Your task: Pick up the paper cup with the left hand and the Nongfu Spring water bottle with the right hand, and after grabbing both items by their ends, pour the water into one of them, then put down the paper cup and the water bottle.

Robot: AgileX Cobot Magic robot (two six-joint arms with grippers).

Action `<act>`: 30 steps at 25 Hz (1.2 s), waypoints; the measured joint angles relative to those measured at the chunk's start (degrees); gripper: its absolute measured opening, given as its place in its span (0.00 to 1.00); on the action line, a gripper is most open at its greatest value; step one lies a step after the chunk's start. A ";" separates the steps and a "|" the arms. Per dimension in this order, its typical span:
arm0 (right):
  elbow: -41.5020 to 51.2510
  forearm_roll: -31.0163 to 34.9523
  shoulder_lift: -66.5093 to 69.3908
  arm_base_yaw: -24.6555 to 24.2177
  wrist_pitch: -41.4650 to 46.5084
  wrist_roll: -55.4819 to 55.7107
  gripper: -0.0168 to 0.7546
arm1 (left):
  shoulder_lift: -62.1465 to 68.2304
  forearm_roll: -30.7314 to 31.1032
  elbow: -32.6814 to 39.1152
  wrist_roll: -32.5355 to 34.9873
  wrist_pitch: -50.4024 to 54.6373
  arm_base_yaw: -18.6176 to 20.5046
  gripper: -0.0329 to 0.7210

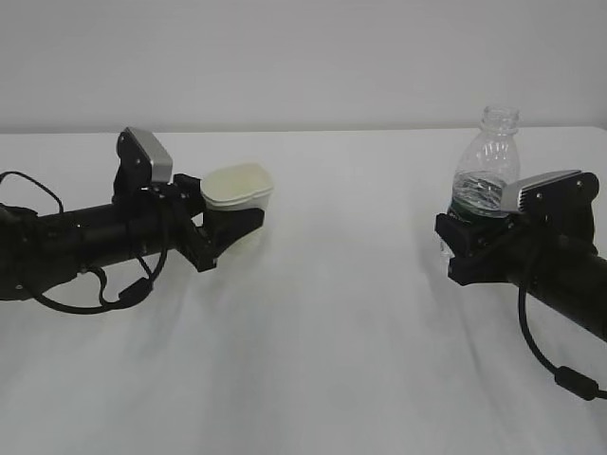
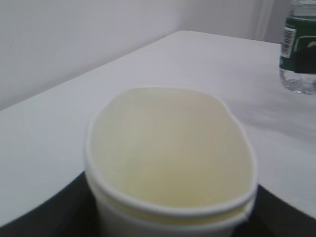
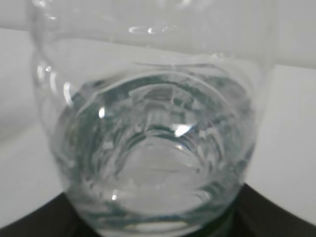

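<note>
Cup (image 1: 237, 190) is thin paper, light and easily crushed: its rim already looks squeezed oval in the left gripper (image 1: 230, 227), which is clamped on its lower body, so keep the force low. Nongfu Spring water bottle (image 1: 486, 163) is capless, upright, soft ribbed plastic, partly full of water (image 3: 153, 168), so heavier and sloshy; the right gripper (image 1: 467, 248) is clamped at its label band. Both seem just off the white table (image 1: 322, 332), well apart. Judgement: pour slowly, squeezing the bottle risks spilling.

Between the paper cup (image 1: 238, 187) at left and the water bottle (image 1: 486, 169) at right, the white surface (image 1: 351, 284) lies open, near and far.
</note>
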 joint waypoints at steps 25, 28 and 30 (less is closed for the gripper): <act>2.45 -2.75 -11.43 0.00 6.84 0.00 0.52 | 0.00 8.27 -4.22 -7.34 0.09 -9.51 0.64; 2.45 -3.20 -12.18 0.00 8.65 0.00 0.52 | 0.00 9.81 -5.23 -9.05 0.09 -10.05 0.64; 2.47 -3.44 -13.07 0.00 10.52 0.00 0.52 | 0.00 10.37 -5.47 -10.01 0.09 -10.44 0.64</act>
